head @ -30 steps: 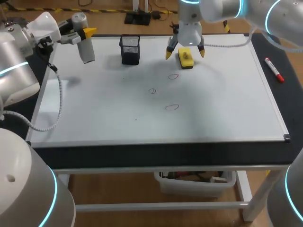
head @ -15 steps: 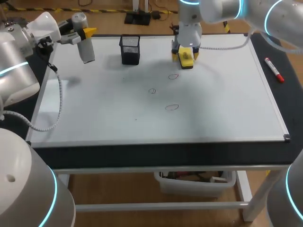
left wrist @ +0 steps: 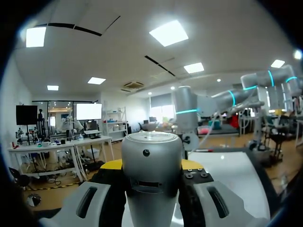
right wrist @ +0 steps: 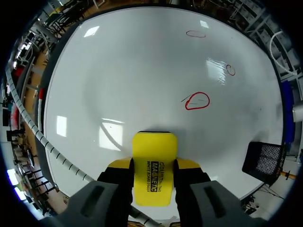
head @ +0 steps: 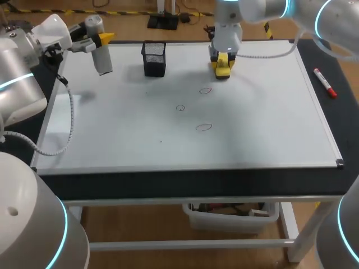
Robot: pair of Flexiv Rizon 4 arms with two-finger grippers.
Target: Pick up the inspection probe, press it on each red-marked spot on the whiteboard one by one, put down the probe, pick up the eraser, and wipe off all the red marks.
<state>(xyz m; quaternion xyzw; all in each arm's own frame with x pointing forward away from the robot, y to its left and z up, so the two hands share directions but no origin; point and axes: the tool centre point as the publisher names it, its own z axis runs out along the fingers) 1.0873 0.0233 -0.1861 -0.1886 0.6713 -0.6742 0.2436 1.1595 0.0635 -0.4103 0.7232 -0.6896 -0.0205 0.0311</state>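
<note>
Holding the inspection probe (head: 103,60) aloft at 10 o'clock over the whiteboard (head: 112,129), my left gripper (head: 99,40) is clamped on the grey cylinder from both sides. The left wrist view shows the yellow tips hugging its body. The probe is not put down. Judgement: parked high at the far corner, it stays clear of the working area.

At 11 o'clock stands a black mesh pen holder (head: 154,59), apart from both grippers. Judgement: it is the likely rest for the probe.

Near the board's centre sit three small red marks, all unwiped: one toward 12 o'clock (head: 206,89), one at the middle (head: 180,107), and one toward 6 o'clock (head: 204,127).

At 12 o'clock my right gripper (head: 223,57) is closed on the yellow eraser (head: 222,70), with one finger on each long side. The eraser's front end sticks out past the tips. I cannot tell whether its felt face touches the board or hangs just above it. Judgement: gripping by the long sides leaves the underside free to wipe. The nearest red mark lies just ahead of the eraser in the right wrist view, so the wiping step is at its start.

At 2 o'clock a red marker (head: 325,82) lies on the dark table strip beside the board, off the wiping path.
</note>
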